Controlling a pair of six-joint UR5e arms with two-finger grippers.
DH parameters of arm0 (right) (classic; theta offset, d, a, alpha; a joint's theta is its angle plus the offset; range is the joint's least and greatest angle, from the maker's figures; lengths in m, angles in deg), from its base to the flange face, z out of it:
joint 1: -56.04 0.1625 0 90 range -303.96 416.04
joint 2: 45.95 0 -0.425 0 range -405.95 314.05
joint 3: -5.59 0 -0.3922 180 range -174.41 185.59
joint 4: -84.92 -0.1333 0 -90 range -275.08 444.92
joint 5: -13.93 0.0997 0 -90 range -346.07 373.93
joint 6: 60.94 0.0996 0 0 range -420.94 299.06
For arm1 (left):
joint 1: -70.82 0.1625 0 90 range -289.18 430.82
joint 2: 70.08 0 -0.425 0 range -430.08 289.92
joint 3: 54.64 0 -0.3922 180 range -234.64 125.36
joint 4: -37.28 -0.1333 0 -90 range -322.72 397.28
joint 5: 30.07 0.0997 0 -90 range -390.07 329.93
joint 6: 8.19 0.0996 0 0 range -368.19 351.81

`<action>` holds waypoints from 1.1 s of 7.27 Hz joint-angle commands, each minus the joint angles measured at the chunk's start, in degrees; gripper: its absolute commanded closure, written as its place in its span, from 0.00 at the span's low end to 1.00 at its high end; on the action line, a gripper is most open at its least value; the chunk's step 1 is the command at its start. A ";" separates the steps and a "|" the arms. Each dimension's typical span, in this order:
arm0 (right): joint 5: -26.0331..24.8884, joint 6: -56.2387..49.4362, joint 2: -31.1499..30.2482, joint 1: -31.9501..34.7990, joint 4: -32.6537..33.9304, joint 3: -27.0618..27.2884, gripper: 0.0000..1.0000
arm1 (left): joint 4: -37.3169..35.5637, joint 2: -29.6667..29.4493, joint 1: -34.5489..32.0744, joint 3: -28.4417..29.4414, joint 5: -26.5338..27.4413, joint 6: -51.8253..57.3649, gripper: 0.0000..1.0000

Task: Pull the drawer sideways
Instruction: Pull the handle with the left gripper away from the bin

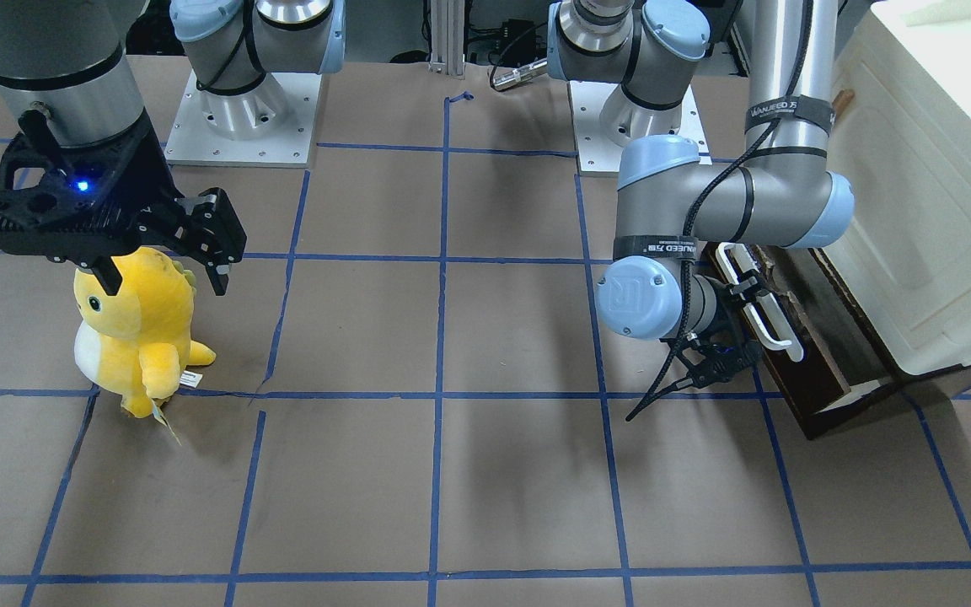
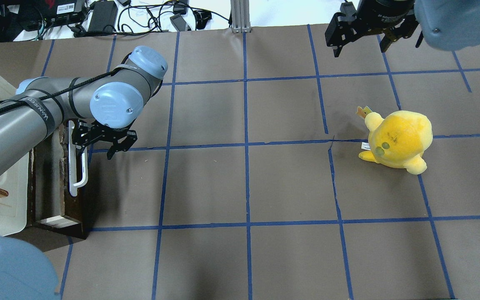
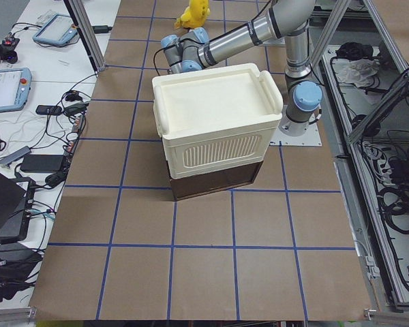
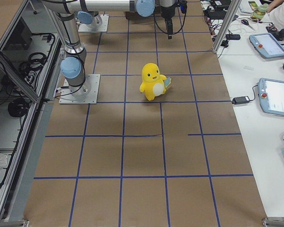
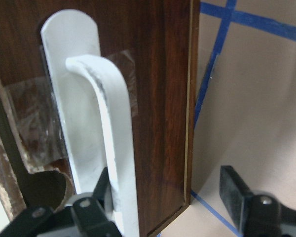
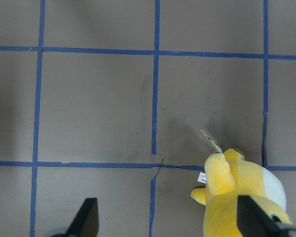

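Observation:
The drawer (image 1: 814,371) has a dark brown front and a long white bar handle (image 1: 759,303), and sits under a cream-white cabinet (image 1: 932,211). In the overhead view the drawer (image 2: 73,212) stands a little out from the cabinet and shows a pale side. My left gripper (image 2: 94,149) is partly closed around the handle (image 2: 73,175). In the left wrist view the handle (image 5: 116,148) runs between the fingers, close against one finger (image 5: 84,217); the drawer front (image 5: 163,74) fills the view behind it. My right gripper (image 1: 165,278) is open and empty.
A yellow plush toy (image 1: 131,337) stands on the brown paper below my right gripper, and also shows in the overhead view (image 2: 398,139) and the right wrist view (image 6: 237,197). The two arm bases stand at the table's robot side. Blue tape lines grid the table.

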 commanded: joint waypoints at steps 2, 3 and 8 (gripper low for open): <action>-0.04 0.00 0.00 0.00 0.00 0.00 0.00 | -4.60 0.36 -3.68 0.05 -2.42 -0.18 0.23; -0.04 0.00 0.00 0.00 0.00 0.00 0.00 | -4.95 0.62 -5.43 0.31 -2.42 -0.18 0.23; -0.04 0.00 0.00 0.00 0.00 0.00 0.00 | -5.22 3.16 -7.12 1.10 -3.39 1.48 0.16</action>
